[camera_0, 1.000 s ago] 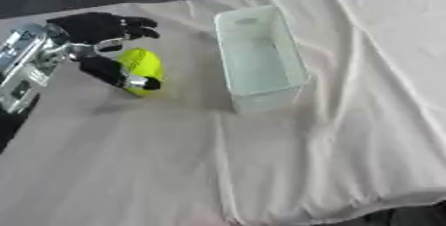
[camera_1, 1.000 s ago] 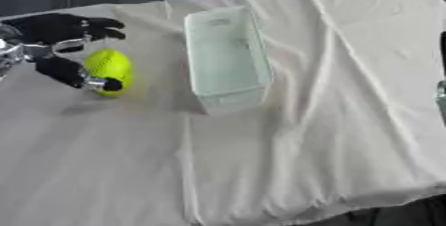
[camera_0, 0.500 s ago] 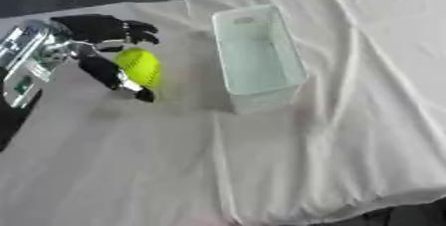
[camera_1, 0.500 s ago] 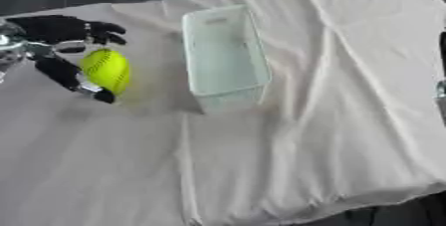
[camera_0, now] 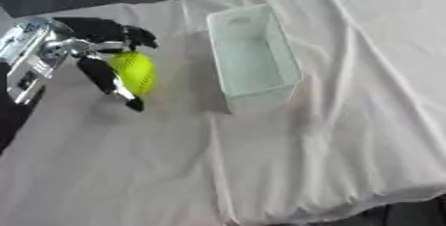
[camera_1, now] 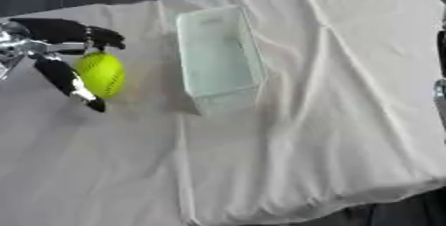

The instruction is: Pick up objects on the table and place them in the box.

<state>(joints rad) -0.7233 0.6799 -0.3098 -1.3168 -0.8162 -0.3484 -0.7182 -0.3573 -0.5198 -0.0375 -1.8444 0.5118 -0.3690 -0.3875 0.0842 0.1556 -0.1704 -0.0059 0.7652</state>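
White cloth [camera_0: 305, 135]; ball [camera_0: 134, 72] between open fingers of left robot hand [camera_0: 97, 46]

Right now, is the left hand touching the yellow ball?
Touching. In the left eye view the left hand has its fingers curled over the top of the yellow ball and its thumb runs down the ball's near side, with no gap between them.

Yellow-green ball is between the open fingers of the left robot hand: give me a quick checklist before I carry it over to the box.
1. Ball held between thumb and fingers of left robot hand: not yet.
2. Ball lifted off the cloth: cannot tell.
3. Box upright, mouth open: ok.
4. Box interior free: ok, nothing seen inside.
5. Path from ball to box unobstructed: ok.
6. Right robot hand out of the way: ok, only a dark sliver shows at the right edge.
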